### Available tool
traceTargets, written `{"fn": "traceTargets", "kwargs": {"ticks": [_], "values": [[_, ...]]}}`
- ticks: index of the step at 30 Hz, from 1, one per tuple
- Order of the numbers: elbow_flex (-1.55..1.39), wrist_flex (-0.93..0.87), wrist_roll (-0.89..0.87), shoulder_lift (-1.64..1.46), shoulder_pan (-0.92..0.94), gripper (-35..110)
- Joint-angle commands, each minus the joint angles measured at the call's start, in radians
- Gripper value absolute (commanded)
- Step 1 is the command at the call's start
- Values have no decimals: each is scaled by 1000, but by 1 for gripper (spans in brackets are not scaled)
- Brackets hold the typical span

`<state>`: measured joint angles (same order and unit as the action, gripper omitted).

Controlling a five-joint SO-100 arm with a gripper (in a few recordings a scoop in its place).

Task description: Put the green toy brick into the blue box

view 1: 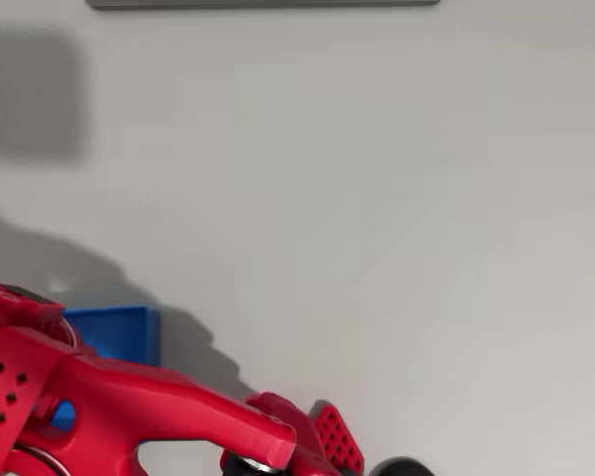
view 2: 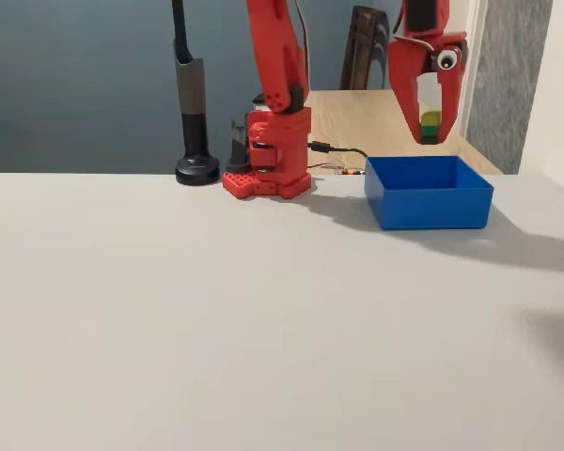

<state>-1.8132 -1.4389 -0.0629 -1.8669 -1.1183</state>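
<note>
jaws closed on green toy brick point(view 2: 431, 126) | above blue box point(view 2: 430, 205)

Overhead view: looks straight down on the white table point(view 1: 377, 198), close above the red arm point(view 1: 159, 407), which crosses the bottom edge. Fixed view: low, table-level, facing the arm's base point(view 2: 268, 160) from across the table (farther off). Shared: blue box point(view 1: 114, 329) point(view 2: 430, 193).

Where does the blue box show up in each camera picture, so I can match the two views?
Overhead view: the blue box sits at lower left, partly covered by the red arm.
Fixed view: the box stands right of centre, beside the arm's base, under the gripper.
Shared landmark: the red arm.
</note>
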Motion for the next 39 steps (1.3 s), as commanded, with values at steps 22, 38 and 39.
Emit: {"fn": "traceTargets", "kwargs": {"ticks": [22,38,39], "values": [[-12,-20,75,-74,-31,19],[58,-18,43,-72,163,0],[66,-18,44,-72,189,0]]}}
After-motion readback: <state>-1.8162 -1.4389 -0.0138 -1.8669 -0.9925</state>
